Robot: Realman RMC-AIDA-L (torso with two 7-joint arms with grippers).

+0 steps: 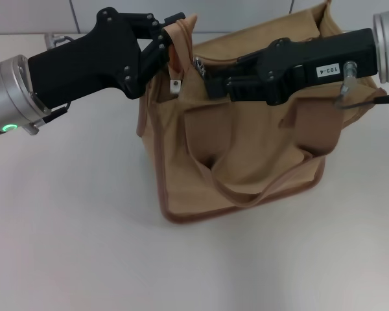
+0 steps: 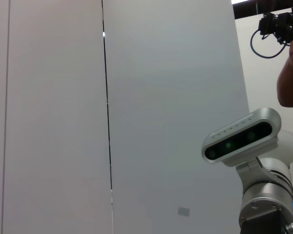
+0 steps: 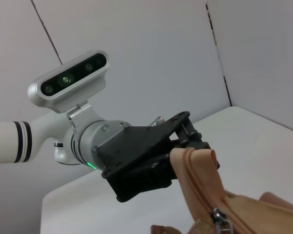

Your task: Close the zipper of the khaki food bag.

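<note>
1. While the left gripper (image 1: 170, 40) is pinching the end tab of the khaki food bag (image 1: 246, 155) at the bag's left top corner, its fingers are closing tight on that fabric; the right wrist view is showing the same pinch on the folded tan end (image 3: 195, 168).
2. Just beside that held end, the zipper (image 1: 204, 65) is running along the bag's top, with its small silver pull tab (image 1: 198, 65) sitting near the left end; a second metal piece (image 1: 176, 85) is hanging below it.
3. Over the bag's top, the right gripper (image 1: 211, 81) is reaching in from the right, its tips lying close to the pull tab; whether its fingers are spread or closed I cannot tell.
4. One bag is standing on the white table (image 1: 84, 227), toward its far edge, nearer the right side.
5. Soft canvas is likely sagging and bunching under a pull, so judging by this, the end needs holding taut while the small, probably slippery tab is being taken.
6. Counting: one bag, one zipper, one pull tab, two loop handles, the near one (image 1: 246, 162) drooping over the front.
</note>
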